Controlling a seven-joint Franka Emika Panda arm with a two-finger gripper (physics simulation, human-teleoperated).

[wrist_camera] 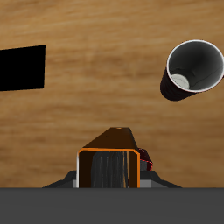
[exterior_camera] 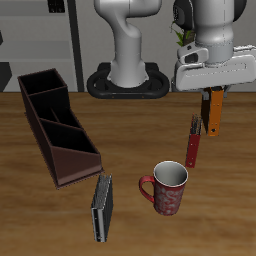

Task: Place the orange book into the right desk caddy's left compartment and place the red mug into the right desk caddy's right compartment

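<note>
The exterior camera is looking down from in front of and above the table (exterior_camera: 30,215), far enough off to be taking in the robot's base, the gripper (exterior_camera: 214,122) and most of the tabletop at once. The wrist camera is riding on the hand and pointing straight down past the orange book (wrist_camera: 109,162) held below it, close to the wood. Both views are sharing the book and the patch of table under the hand, with the red mug (wrist_camera: 193,70) nearby also showing in both.
</note>
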